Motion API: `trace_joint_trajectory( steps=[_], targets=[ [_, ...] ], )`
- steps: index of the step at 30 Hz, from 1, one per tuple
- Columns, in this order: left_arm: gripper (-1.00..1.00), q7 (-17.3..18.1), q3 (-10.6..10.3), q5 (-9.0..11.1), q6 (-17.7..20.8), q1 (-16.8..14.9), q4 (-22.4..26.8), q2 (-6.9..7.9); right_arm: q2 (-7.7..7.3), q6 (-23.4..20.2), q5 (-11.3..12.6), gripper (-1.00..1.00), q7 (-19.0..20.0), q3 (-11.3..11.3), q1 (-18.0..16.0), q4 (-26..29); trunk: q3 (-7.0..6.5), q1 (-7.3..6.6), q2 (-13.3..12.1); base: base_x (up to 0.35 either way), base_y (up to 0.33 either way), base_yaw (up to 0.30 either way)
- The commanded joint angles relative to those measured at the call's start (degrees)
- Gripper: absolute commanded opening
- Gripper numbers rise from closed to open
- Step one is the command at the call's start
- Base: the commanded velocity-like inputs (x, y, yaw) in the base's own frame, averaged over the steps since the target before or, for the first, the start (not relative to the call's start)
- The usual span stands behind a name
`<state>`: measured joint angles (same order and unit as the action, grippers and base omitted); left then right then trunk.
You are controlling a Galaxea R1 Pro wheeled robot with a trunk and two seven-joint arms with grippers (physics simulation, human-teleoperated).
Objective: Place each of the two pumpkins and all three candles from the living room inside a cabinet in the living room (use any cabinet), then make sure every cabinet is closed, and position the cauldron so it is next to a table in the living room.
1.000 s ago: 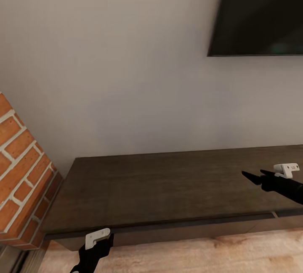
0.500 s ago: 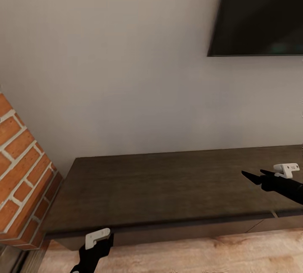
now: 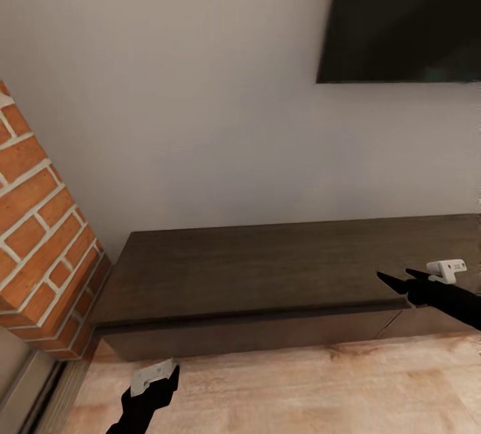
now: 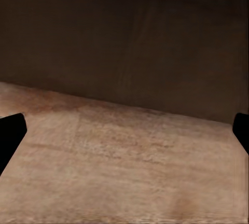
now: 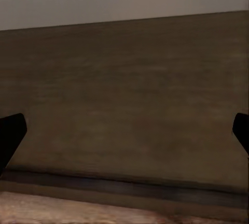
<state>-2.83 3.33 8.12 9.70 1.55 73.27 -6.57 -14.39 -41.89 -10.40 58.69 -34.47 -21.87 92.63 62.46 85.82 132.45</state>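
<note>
A plain pale wall (image 3: 200, 86) fills the upper part of the head view, with a light wood-plank floor (image 3: 300, 394) running along the bottom. Against the wall stands the cabinet (image 3: 267, 273), the long low dark-brown unit, its flat top bare and its drawer fronts flush with the body, so it reads as closed along the stretch in view. It reaches from near the lower middle left across to the right edge of the head view. Its top also shows in the right wrist view (image 5: 124, 94), with the wall behind it, and its dark front face rises above the floor in the left wrist view (image 4: 124, 37).

The right gripper (image 3: 395, 279) hovers above the front edge of the cabinet's top, toward its right part; its two dark fingertips are spread apart with nothing between them, as the right wrist view also shows (image 5: 124, 136). The left gripper (image 4: 124, 130) hangs low over the floor just in front of the cabinet's left end, jaws wide apart and empty; in the head view its wrist and white bracket show near the bottom edge.

A brick fireplace (image 3: 47, 233) stands beside the cabinet's left end. A dark wall-mounted screen (image 3: 401, 16) hangs above the cabinet's right part.
</note>
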Motion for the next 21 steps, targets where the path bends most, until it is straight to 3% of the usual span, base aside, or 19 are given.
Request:
trace_joint_trajectory(
  steps=[1, 4, 8, 10, 12, 14, 15, 16, 18, 21],
  targets=[
    [1.00, -0.13, 0.02, 0.62, 0.50, 0.17, 0.41, -0.03, 0.02, -0.25, -0.50, 1.00, 0.54, -0.06, -0.07, 0.06, 0.04, -0.04, 0.02, -0.333, 0.000, 0.000],
    [1.00, -0.03, 0.01, 0.66, 1.64, 0.64, 1.62, 0.02, 0.07, -0.18, -0.50, 1.00, 0.53, -0.01, -0.10, 0.08, 0.04, -0.04, 0.02, -0.205, 0.000, 0.000],
    [1.00, 0.00, 0.01, 0.96, 7.66, 1.28, 3.84, -0.30, 0.13, -0.02, -0.50, 1.00, 0.53, 0.01, -0.09, 0.08, 0.03, -0.04, 0.02, -0.059, 0.000, 0.022],
    [1.00, -0.02, 0.02, 3.60, 11.59, 2.64, 5.55, -0.43, 0.59, 0.07, -0.50, 1.00, 0.50, 0.07, 0.00, 0.09, -0.02, -0.04, 0.02, -0.019, 0.000, 0.125],
    [1.00, -0.11, 0.11, 6.94, 12.99, 4.73, 8.13, -0.28, 1.40, 0.21, -0.50, 1.00, 0.49, 0.10, 0.04, 0.07, -0.11, -0.04, 0.02, -0.008, 0.000, 0.186],
    [1.00, -0.50, 0.55, 11.35, 13.82, 6.89, 10.44, 0.01, 2.54, 0.76, -0.50, 1.00, 0.48, 0.16, 0.03, 0.06, -0.23, -0.04, 0.02, -0.004, 0.000, 0.186],
    [1.00, -0.80, 1.30, 14.53, 14.18, 7.89, 11.26, 0.31, 3.19, 1.05, -0.50, 1.00, 0.47, 0.42, 0.15, 0.05, -0.30, -0.04, 0.02, -0.001, 0.000, 0.129],
    [1.00, -0.86, 1.64, 14.89, 14.19, 7.99, 11.24, 0.35, 3.27, 1.08, -0.50, 1.00, 0.47, 0.81, 0.18, 0.06, -0.38, -0.04, 0.02, -0.001, 0.000, 0.123],
    [1.00, -0.84, 3.49, 15.83, 13.36, 8.53, 10.28, 0.54, 3.86, 1.23, -0.50, 1.00, 0.45, 4.57, 0.50, 0.06, -0.55, -0.04, 0.02, 0.000, 0.000, 0.114],
    [1.00, -0.60, 3.75, 16.02, 10.87, 9.31, 10.07, 0.58, 5.24, 2.34, -0.50, 1.00, 0.35, 5.53, 0.62, 0.06, -0.80, -0.04, 0.02, -0.003, 0.000, 0.128]
  ],
)
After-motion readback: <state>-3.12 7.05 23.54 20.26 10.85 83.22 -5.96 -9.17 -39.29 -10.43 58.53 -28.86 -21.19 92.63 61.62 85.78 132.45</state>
